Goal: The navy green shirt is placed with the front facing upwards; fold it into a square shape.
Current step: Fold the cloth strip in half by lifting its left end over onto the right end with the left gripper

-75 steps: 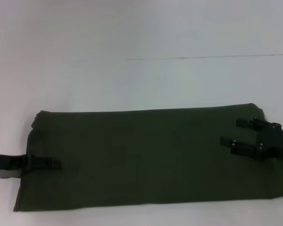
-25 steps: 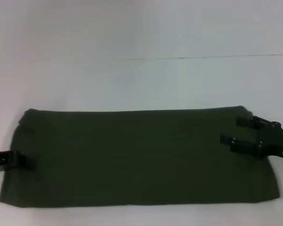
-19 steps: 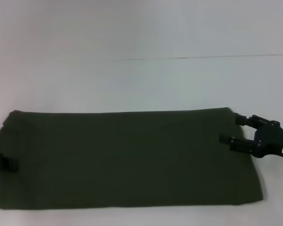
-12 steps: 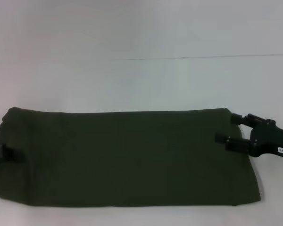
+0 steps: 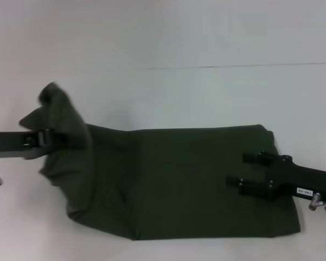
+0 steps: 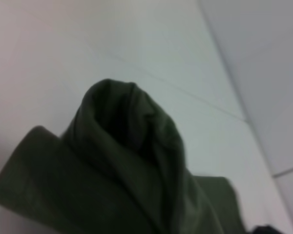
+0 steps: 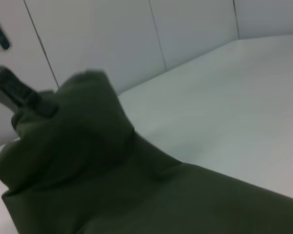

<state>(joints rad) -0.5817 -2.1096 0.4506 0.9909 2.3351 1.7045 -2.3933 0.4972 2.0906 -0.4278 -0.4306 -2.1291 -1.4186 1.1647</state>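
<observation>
Nothing legible anywhere. Only a small white sticker (image 5: 303,192) with dark characters, stuck on the black body of the right gripper (image 5: 245,170), too tiny and blurred to read. No lettering visible on the navy green shirt (image 5: 190,179), showing plain dark fabric in all three views.

A plain white desk (image 5: 168,92) fills the head view, evenly lit and matte, with one thin dark seam (image 5: 233,66) running across its far right half. Beyond the desk's far edge, the right wrist view shows a pale wall (image 7: 112,39) of flat panels divided by narrow vertical joints.
</observation>
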